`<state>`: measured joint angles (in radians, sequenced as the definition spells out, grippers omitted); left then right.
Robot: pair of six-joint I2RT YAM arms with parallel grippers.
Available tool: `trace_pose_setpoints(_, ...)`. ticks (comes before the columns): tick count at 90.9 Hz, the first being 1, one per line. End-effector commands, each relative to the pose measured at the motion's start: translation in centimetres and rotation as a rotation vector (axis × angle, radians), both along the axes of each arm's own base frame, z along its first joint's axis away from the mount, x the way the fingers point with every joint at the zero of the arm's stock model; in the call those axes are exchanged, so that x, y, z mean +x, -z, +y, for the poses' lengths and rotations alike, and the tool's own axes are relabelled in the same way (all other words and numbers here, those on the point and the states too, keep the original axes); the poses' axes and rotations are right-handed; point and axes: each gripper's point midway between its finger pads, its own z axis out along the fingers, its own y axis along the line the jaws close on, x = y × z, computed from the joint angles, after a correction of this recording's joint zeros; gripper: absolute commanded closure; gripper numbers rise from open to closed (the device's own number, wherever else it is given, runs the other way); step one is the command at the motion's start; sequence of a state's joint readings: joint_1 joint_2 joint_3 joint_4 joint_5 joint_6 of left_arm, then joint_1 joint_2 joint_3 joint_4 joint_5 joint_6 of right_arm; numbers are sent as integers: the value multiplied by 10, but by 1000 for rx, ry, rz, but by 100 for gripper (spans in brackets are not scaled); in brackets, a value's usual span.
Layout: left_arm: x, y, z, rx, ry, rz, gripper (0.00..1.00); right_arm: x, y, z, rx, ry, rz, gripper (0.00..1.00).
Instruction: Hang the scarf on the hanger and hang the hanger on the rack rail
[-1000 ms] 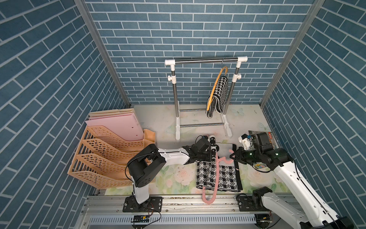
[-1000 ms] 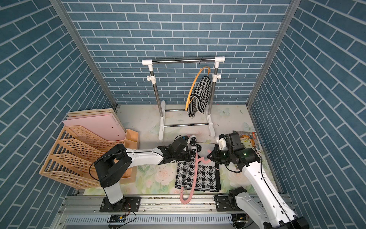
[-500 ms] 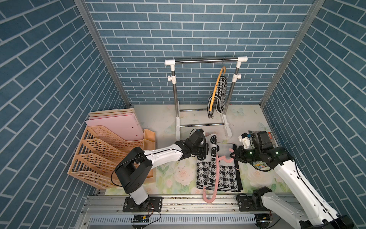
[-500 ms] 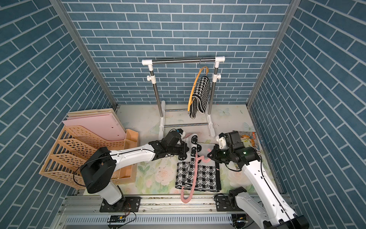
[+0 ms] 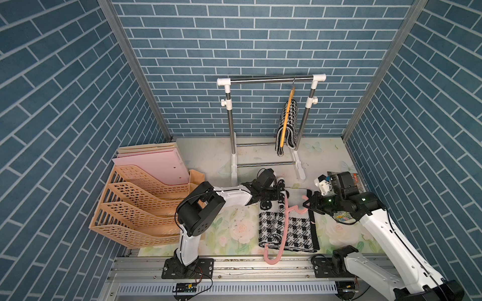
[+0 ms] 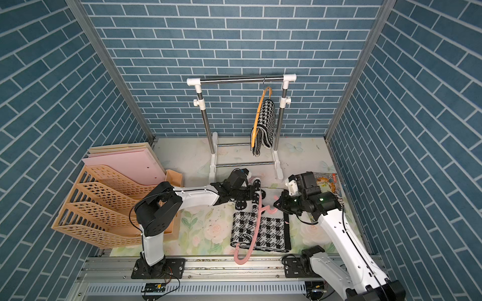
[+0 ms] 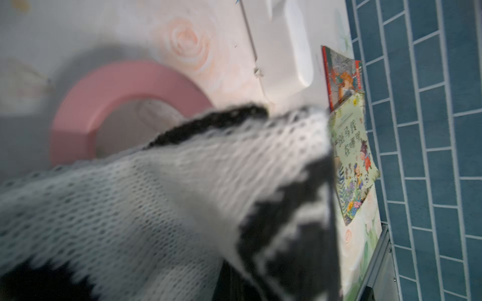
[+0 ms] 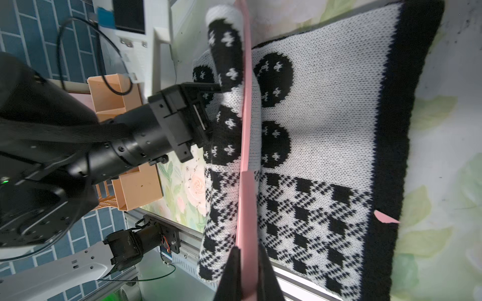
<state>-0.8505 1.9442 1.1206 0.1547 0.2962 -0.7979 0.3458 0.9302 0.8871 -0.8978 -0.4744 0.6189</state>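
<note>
left tool (image 5: 277, 198) pinches scarf (image 5: 294, 229); picture book (image 7: 352, 161) shows chinese writing, blurred.

the picture book (image 7: 350, 161) cover bears chinese title characters, perhaps ending 在哪里; the rest is too blurred.

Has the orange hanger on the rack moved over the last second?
Yes. The orange hanger has swivelled under the rail: its bow stood out from the nearby post before, and now shows nearly edge-on, closer to it.
</note>
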Motion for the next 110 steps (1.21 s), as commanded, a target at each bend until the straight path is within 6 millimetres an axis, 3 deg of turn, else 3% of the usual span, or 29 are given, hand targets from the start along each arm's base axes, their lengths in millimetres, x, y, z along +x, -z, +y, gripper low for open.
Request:
trace_pose_setpoints(1, -16, 7, 2, -29, 12, 27, 100, 3, -10, 0, 1, -24, -49, 100)
trace_pose_setpoints(13, -29, -10, 3, -79, 34, 5, 93, 10, -23, 1, 15, 1, -86, 100)
trace_pose_setpoints(27, -38, -27, -17, -156, 108, 4, 61, 11, -36, 15, 111, -15, -85, 100)
trace_pose_setpoints(42, -37, -46, -21, -166, 144, -32, 42, 10, -33, 13, 97, -14, -73, 100)
trace_pose_setpoints(59, -46, -43, 1, -42, 171, -32, 30, 9, -25, 13, 86, -25, -62, 100)
trace_pose_setpoints(69, -45, -56, 24, 25, 151, -63, 27, 10, -25, 14, 92, -23, -63, 100)
trace_pose_setpoints(80, -49, -71, 40, 40, 147, -82, 27, 11, -26, 14, 90, -25, -63, 100)
trace_pose_setpoints(92, -66, -81, 39, -59, 182, -63, 33, 11, -30, 17, 105, -34, -63, 100)
trace_pose_setpoints(100, -73, -78, 33, -118, 191, -26, 48, 11, -34, 18, 118, -38, -65, 100)
trace_pose_setpoints(110, -62, -62, 31, -91, 140, -8, 67, 10, -38, 21, 134, -51, -64, 100)
